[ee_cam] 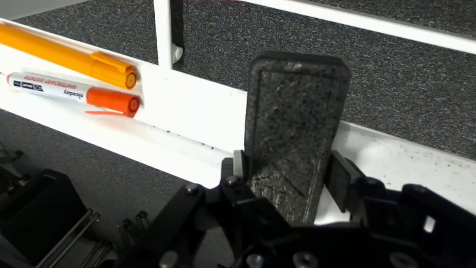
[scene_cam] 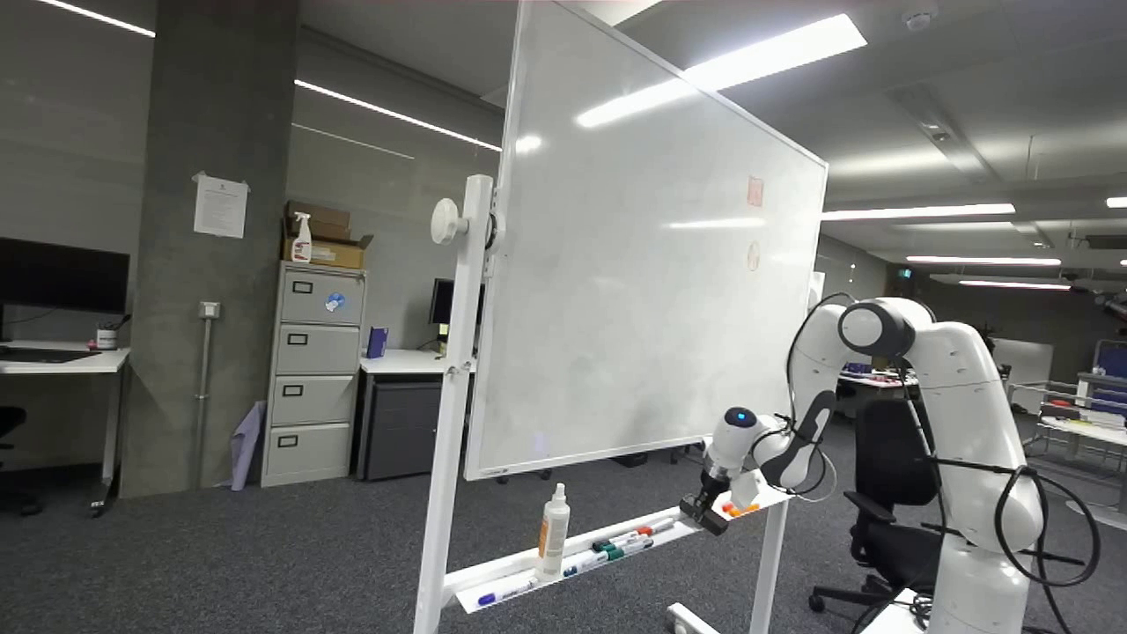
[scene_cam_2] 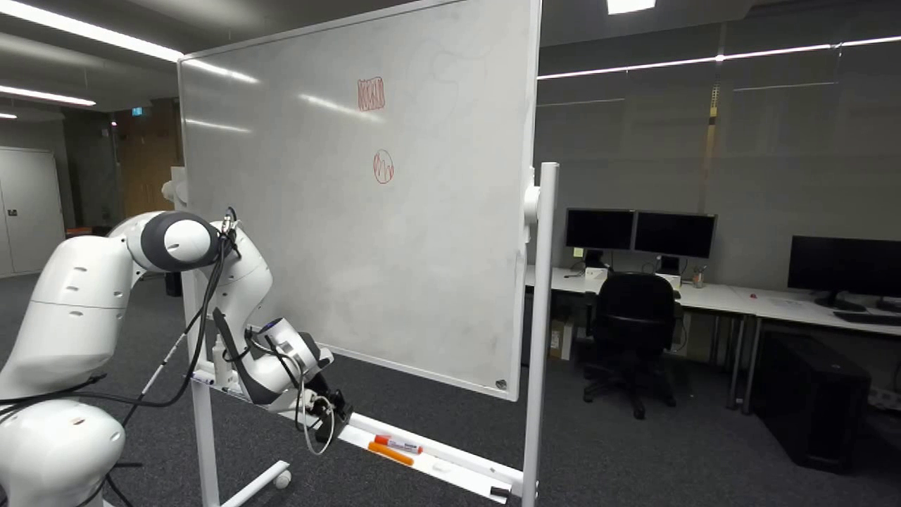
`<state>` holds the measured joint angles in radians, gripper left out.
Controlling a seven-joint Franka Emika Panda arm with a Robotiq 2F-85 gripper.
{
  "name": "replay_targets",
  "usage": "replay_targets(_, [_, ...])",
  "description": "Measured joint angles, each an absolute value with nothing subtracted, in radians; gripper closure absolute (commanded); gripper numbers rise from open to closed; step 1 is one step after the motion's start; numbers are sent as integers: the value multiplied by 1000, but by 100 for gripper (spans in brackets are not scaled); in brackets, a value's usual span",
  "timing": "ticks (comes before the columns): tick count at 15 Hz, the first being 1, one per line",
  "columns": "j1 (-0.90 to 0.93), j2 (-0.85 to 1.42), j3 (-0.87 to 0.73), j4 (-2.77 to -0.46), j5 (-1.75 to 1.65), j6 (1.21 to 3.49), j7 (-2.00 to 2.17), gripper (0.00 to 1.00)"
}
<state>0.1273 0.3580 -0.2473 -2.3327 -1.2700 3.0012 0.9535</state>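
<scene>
In the wrist view a long, dark grey, speckled block [ee_cam: 293,123], which looks like a whiteboard eraser, stretches away between the fingers of my gripper [ee_cam: 289,171]. The jaws are closed on its two long sides; its near end runs down behind the gripper body. Beneath it is the white tray [ee_cam: 186,108] of the whiteboard stand. Both exterior views put the gripper [scene_cam: 704,512] low at the tray, under the board, where it is hard to tell the dark block from the dark fingers. A thick orange marker [ee_cam: 70,57] and a red-capped white marker [ee_cam: 55,87] lie to one side.
The whiteboard [scene_cam_2: 436,260] rises above the tray, bearing a red square [scene_cam_2: 371,94] and a red circle [scene_cam_2: 383,167]. Further along the tray stand a spray bottle [scene_cam: 553,534] and several markers [scene_cam: 616,553]. A small dark item [scene_cam_2: 500,492] lies at the tray's end.
</scene>
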Motion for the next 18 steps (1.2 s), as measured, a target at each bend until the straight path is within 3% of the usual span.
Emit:
replay_targets(3, [123, 354, -247, -2341, -1261, 3001, 944, 68])
replay_targets(4, [120, 354, -246, -2342, -1254, 3001, 937, 37])
replay_targets(5, [117, 354, -245, -2342, -1242, 3001, 925, 16])
replay_targets(7, [113, 356, -241, -2345, -1208, 3001, 891, 2])
replay_targets(18, [-20, 359, -142, -2381, -951, 3003, 646, 0])
